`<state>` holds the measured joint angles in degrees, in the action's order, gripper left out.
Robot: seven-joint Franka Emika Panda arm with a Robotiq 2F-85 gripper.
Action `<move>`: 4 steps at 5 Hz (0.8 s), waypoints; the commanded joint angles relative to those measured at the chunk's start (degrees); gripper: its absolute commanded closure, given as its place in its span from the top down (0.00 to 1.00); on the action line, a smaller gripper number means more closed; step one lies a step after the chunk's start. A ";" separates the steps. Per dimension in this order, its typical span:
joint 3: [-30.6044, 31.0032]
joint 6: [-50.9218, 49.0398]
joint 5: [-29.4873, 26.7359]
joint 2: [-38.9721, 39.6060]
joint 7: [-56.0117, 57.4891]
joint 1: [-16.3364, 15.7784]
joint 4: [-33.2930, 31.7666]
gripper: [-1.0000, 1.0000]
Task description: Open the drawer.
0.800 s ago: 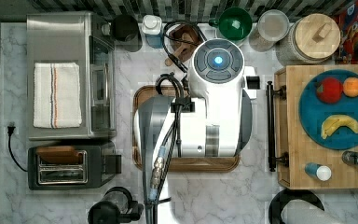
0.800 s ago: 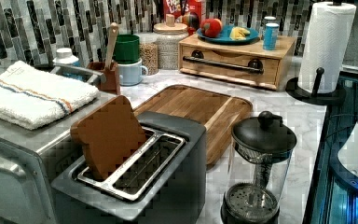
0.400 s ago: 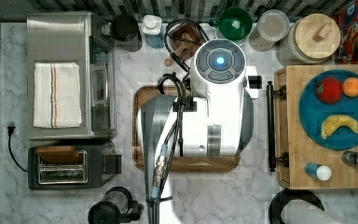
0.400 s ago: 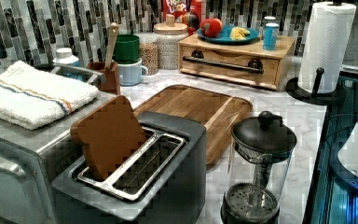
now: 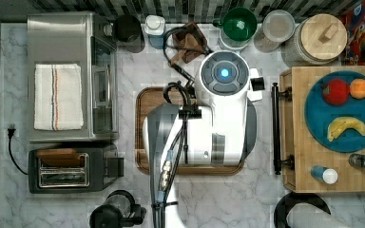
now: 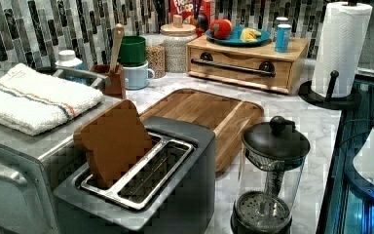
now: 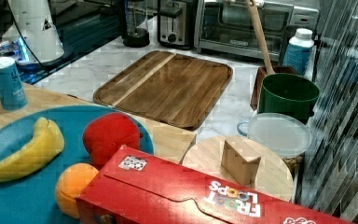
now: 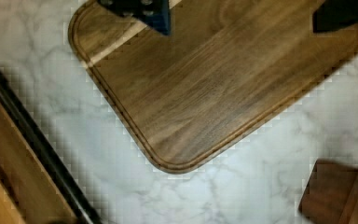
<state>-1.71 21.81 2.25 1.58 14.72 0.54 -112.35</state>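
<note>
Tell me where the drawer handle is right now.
In the top view the black bar handle runs along the left face of the drawer, across a strip of marble from the wooden tray under the arm.

The top view looks straight down on the whole bench (image 5: 76, 199). The left view sits low by the toaster (image 6: 141, 190), facing the drawer (image 6: 243, 66) across the wooden tray (image 6: 199, 109). The right view looks back from above the drawer unit — the tray is shared. The wrist view hangs close over a tray corner.
</note>
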 commanded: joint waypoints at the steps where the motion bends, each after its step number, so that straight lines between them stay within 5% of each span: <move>1: -4.70 5.06 -0.40 -5.74 27.85 4.92 -9.14 1.00; 4: -7.26 10.94 0.61 -2.93 47.34 9.30 -9.55 1.00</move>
<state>-8.46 31.95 1.86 0.90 56.62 9.02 -124.55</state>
